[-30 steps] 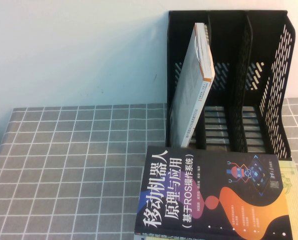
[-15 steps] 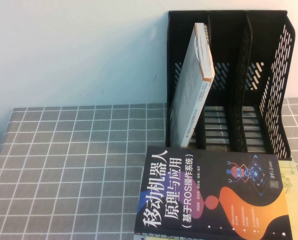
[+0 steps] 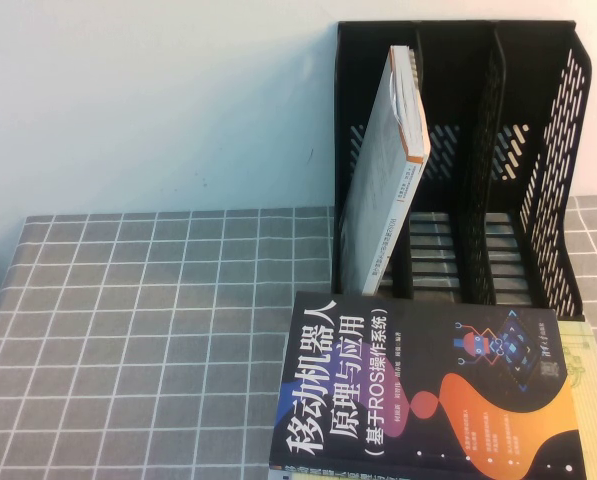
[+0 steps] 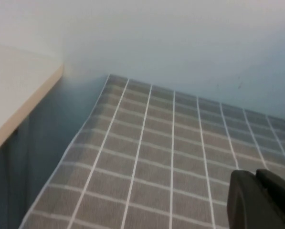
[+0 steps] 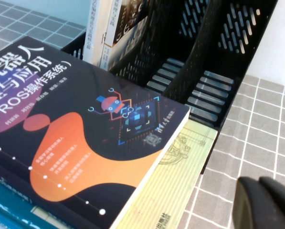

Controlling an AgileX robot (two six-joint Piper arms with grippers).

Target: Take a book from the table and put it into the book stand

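Note:
A black book stand [image 3: 508,150] with three slots stands at the back right of the table. A grey book [image 3: 383,180] leans upright in its left slot; it also shows in the right wrist view [image 5: 101,28]. A dark book with orange shapes [image 3: 418,400] lies on top of a stack in front of the stand, over a yellow-green book [image 5: 173,181]. My right gripper [image 5: 259,202] is shut and empty, low over the cloth to the right of the stack. My left gripper [image 4: 257,198] is shut and empty over the table's left part. Neither gripper shows in the high view.
A grey checked cloth [image 3: 158,330] covers the table. A pale wall stands behind it. A beige surface [image 4: 13,95] lies beyond the table's left edge. The stand's middle and right slots [image 5: 209,90] hold nothing.

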